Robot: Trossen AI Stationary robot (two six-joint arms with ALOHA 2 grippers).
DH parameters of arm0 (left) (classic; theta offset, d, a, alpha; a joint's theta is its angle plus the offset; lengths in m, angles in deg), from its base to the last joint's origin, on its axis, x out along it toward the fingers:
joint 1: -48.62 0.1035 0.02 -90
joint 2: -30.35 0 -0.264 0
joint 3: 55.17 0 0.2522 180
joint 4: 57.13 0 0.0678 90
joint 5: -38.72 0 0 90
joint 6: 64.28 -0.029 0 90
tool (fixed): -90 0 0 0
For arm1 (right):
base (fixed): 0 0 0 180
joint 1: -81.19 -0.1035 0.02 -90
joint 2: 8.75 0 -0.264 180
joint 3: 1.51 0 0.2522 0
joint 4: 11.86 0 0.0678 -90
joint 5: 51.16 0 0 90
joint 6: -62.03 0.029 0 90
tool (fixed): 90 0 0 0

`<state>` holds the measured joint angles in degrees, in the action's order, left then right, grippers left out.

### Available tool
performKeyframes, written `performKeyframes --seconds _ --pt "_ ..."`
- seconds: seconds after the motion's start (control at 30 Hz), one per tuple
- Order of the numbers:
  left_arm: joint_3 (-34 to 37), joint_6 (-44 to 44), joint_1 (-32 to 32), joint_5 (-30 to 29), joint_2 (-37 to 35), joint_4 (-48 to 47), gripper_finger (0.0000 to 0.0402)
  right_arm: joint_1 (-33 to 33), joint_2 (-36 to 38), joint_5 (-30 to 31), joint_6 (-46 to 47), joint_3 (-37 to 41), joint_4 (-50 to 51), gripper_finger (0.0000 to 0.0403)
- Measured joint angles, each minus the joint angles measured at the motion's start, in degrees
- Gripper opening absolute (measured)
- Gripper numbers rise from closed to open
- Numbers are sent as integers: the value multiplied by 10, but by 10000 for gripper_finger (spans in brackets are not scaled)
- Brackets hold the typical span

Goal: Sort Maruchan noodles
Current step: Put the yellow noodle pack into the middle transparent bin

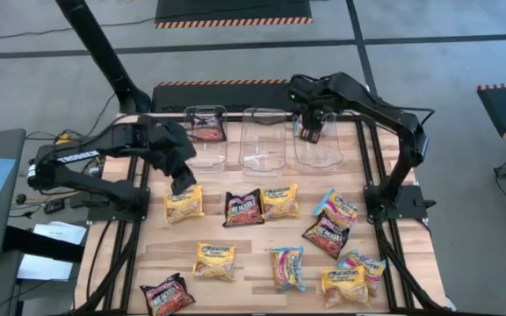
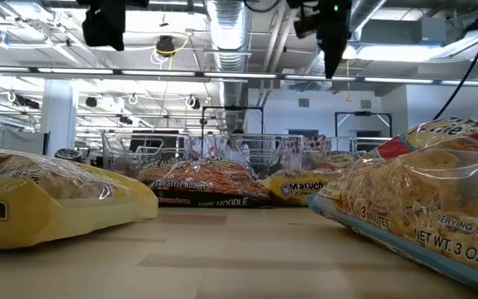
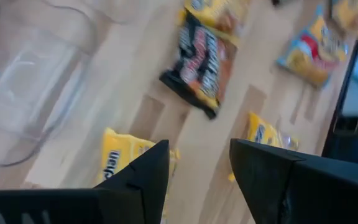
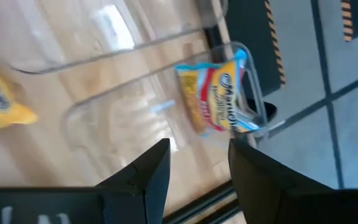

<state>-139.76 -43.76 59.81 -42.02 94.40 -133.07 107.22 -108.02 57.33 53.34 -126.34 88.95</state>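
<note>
Several Maruchan packets lie flat on the wooden table: yellow (image 1: pixel 184 204), maroon (image 1: pixel 243 208), yellow (image 1: pixel 279 200), blue-pink (image 1: pixel 336 207) and more nearer the front. My left gripper (image 1: pixel 183 180) hovers open high above the yellow packet (image 3: pixel 126 158), touching nothing. My right gripper (image 1: pixel 311 130) is open and empty over the right clear tub (image 1: pixel 328 154). In the right wrist view a light blue packet (image 4: pixel 219 99) lies in that tub, below the gripper (image 4: pixel 199 149). The left tub (image 1: pixel 205 145) holds a maroon packet (image 1: pixel 207 130).
The middle tub (image 1: pixel 264 140) stands between the other two along the far edge. Toward the near edge lie further packets: yellow (image 1: pixel 215 261), blue-pink (image 1: pixel 287 268), maroon (image 1: pixel 167 294), maroon (image 1: pixel 326 235), yellow (image 1: pixel 345 285). Bare wood shows between the packet rows.
</note>
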Motion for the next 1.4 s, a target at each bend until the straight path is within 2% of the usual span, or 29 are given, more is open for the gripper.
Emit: performKeyframes --seconds 0.23,0.33,0.73,0.97,1.23,1.4 --pt "0 -12 -66 5 35 2 155 -73 0 -12 77 -37 31 187" --pt "0 -21 -91 9 54 1 155 -105 5 -38 102 -41 30 187" --pt "0 -68 -181 73 140 5 155 -236 15 -69 207 -44 29 187" --pt "0 -68 -225 85 200 56 155 -303 16 -73 250 -44 30 187" --pt "0 -75 -247 87 278 89 155 -363 16 -73 312 -44 30 187" --pt "0 -83 -247 128 318 99 155 -394 16 -72 327 -44 30 187"
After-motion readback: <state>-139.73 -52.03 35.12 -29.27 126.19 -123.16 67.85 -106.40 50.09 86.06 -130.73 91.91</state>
